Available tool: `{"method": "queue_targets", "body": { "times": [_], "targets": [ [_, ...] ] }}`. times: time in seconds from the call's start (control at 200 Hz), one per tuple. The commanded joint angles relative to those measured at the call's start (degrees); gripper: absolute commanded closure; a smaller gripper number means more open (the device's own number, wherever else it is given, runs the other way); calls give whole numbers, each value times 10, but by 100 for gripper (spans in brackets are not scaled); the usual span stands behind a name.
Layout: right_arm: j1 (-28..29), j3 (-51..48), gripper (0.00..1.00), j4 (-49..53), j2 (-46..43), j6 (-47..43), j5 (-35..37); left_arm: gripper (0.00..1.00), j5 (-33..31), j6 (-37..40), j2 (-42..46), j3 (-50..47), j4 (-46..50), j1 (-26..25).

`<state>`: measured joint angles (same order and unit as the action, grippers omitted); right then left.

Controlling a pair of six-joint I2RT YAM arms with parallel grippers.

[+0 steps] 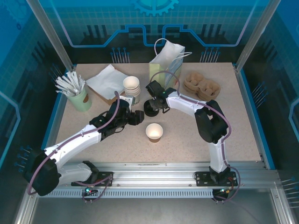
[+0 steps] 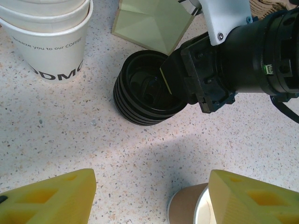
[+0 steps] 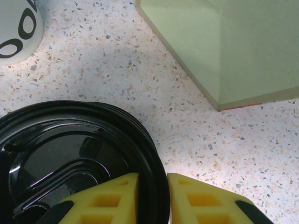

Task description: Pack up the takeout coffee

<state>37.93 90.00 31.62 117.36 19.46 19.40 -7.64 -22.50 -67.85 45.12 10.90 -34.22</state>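
The step in hand looks to me like the lidding, before any packing. The takeout coffee (image 1: 154, 132) stands open on the table (image 1: 196, 140), near the middle and a little toward the near side, and it has no lid on it. The right gripper (image 1: 156, 101) is down at the lid stack (image 1: 150, 111), just far of the cup. In the right wrist view its fingers (image 3: 107, 198) are nearly closed, with 1 inside and 1 outside the rim of the top lid (image 3: 70, 158), so it seems to pinch that rim. The left gripper (image 1: 138, 117) hovers just left of the lids. It is spread wide and holds nothing, and the cup shows low between its 2 pads (image 2: 51, 198).

The next move, I think, asks for lifting only 1 lid free of the others, carrying it over the cup and pressing it level. The lids nest tightly, so 2 may come up together.

The count is 1 tan cup and 1 stack of black lids, about 4 by the rims. There is 1 stack of white cups (image 1: 131, 86), at least 3, and 1 green paper bag (image 1: 164, 63) at the far side. There is also 1 green mug of stirrers (image 1: 77, 99) at the far left and 1 pile of brown carriers (image 1: 202, 86), whose number I cannot tell.
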Motion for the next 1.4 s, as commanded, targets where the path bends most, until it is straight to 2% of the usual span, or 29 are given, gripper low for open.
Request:
{"method": "queue_targets", "body": {
  "times": [0.0, 0.18, 0.745, 0.935, 1.231, 1.396],
  "targets": [
    [1, 20, 77, 10, 8, -5, 12, 34, 8, 7, 6, -11, 7, 5],
    [1, 24, 75, 13, 10, -8, 16, 34, 8, 8, 6, -12, 6, 5],
    [2, 25, 84, 17, 2, -14, 12, 34, -2, 10, 7, -19, 6, 5],
    [1, 15, 83, 13, -38, -11, -4, 34, -7, 3, 17, -22, 0, 10],
    [-1, -4, 83, 10, -90, -8, -20, 33, 25, -27, 36, -26, -20, 38],
    [-15, -79, 84, -50, -184, 24, -99, 33, 86, -85, 69, -28, -44, 68]
  ]
}}
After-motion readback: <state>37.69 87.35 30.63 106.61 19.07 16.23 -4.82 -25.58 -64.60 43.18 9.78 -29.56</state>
